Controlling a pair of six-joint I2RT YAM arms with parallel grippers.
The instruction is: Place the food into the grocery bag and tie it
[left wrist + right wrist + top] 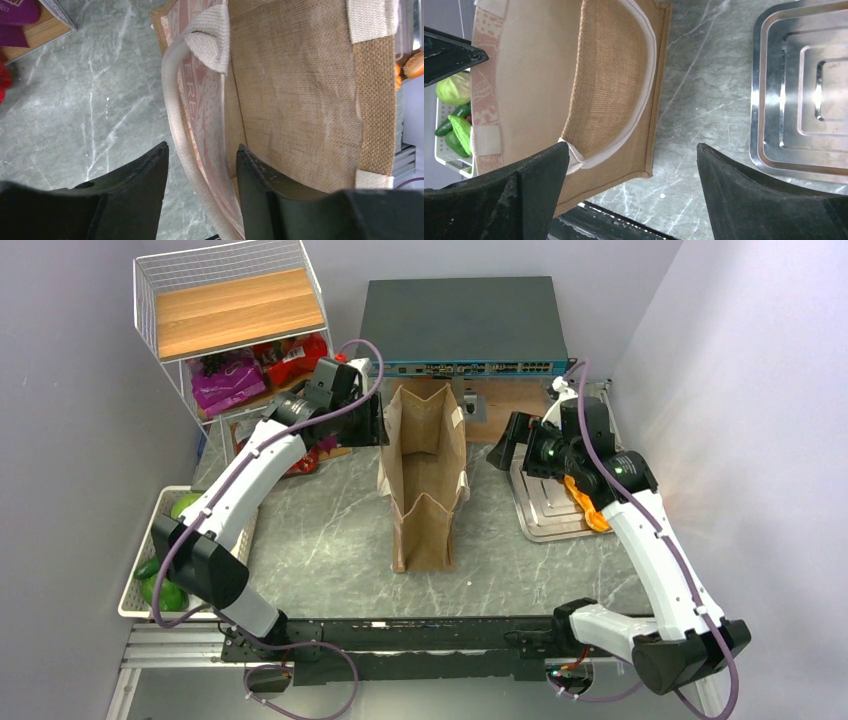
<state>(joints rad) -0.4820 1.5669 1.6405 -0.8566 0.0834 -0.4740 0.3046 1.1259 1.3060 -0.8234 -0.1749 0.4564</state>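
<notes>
No food is packed as far as I can see: cabbage (185, 505) in the white basket (135, 610) far left, purple packet (228, 380) and red packets (295, 355) on the wire rack (150, 300). The left end effector (202, 147) has its jaws apart, straddling the grocery bag (425, 480) wall and cream handle (172, 95), not clamped. The bag stands upright mid-surface and looks empty inside. The right end effector (632, 147) is wide open and empty just beside its right wall, with the carrot (583, 502) at the steel tray (545, 515), so all loading and the tie are left.
</notes>
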